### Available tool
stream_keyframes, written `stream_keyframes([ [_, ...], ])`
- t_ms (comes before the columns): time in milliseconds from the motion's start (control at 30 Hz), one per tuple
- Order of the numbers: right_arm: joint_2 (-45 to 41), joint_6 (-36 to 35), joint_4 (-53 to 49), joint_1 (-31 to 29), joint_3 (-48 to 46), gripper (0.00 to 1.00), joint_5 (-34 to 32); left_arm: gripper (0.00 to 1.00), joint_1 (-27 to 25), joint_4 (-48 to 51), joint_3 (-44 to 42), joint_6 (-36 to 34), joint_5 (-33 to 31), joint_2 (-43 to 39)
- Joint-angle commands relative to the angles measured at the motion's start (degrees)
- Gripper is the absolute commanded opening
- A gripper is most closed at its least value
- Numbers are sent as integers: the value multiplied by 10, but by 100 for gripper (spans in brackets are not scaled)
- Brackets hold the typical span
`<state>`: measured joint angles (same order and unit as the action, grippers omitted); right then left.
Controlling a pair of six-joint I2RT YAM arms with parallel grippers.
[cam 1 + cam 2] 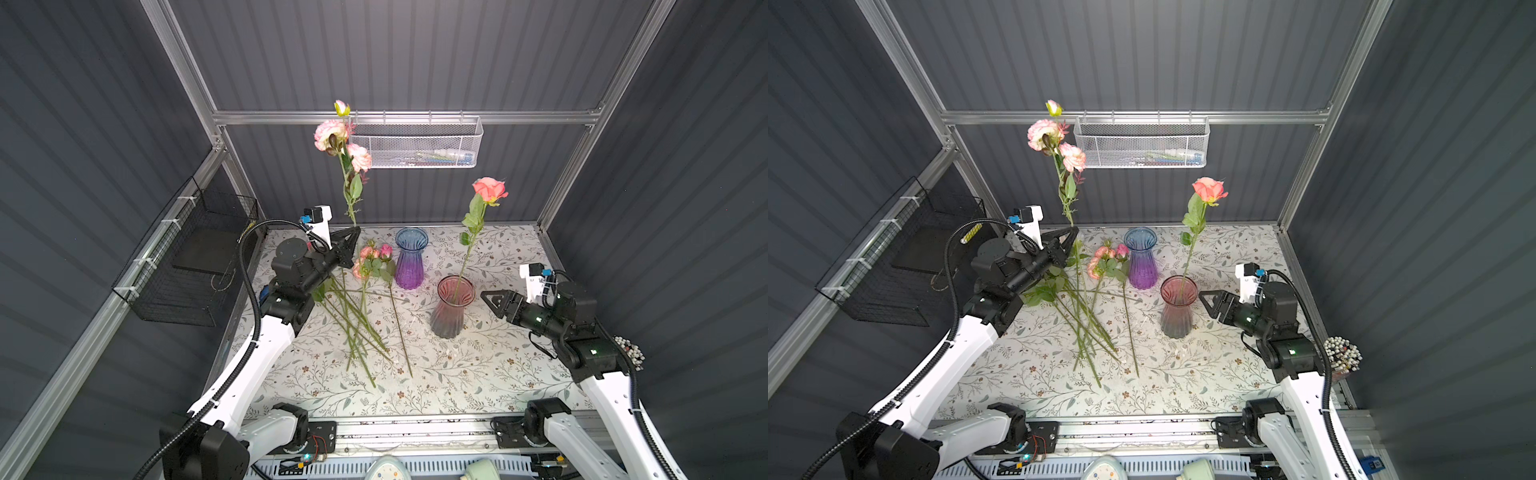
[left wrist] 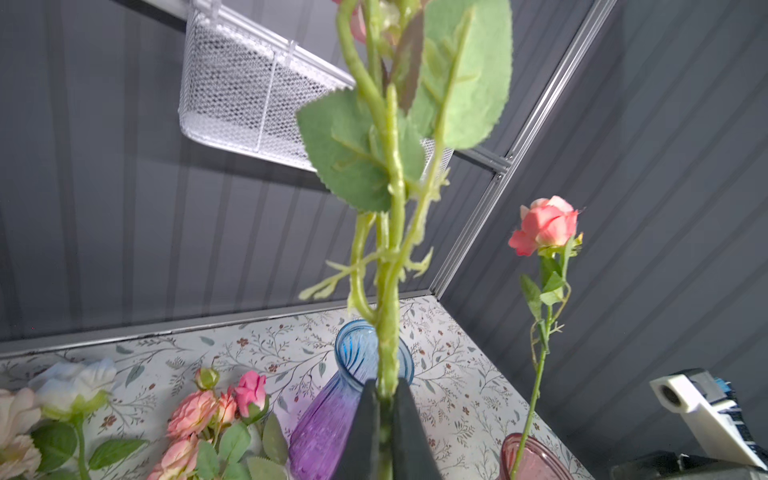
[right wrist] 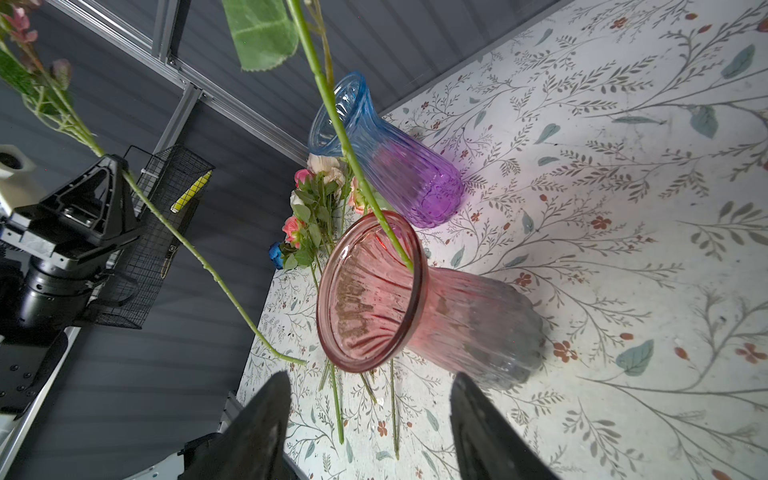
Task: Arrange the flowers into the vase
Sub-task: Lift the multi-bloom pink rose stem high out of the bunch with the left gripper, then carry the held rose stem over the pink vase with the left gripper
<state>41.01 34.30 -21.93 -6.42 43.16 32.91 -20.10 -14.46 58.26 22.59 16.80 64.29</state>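
A coral rose (image 1: 490,189) stands in the ribbed pink glass vase (image 1: 452,309), centre-right. Left fingers (image 2: 409,424) clench a pink-frilled flower stem (image 1: 330,134) upright, centre-left. Right fingers (image 3: 266,424) gape empty right of the vase. Loose flowers (image 1: 372,259) lie between them.

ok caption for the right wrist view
Open right gripper facing the pink vase, one flower stem standing in it.
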Motion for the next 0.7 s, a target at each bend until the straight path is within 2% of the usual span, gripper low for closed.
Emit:
stream_keyframes([
  [0,-6,0,15,-3,0,63,7,0,-34,-28,2,-27,15,-22],
  [133,-8,7,30,-3,-1,63,16,0,-101,-16,42,-71,-5,-10],
  [233,-15,17,50,-3,-5,63,25,0,-126,-31,68,-91,-7,6],
  [400,-28,92,135,-3,-35,66,71,0,-167,-71,120,-107,-9,50],
  [567,-27,75,110,-3,-27,67,83,0,-234,-69,206,-145,-2,119],
  [667,-29,69,92,-2,-29,67,73,0,-252,-73,262,-156,2,151],
])
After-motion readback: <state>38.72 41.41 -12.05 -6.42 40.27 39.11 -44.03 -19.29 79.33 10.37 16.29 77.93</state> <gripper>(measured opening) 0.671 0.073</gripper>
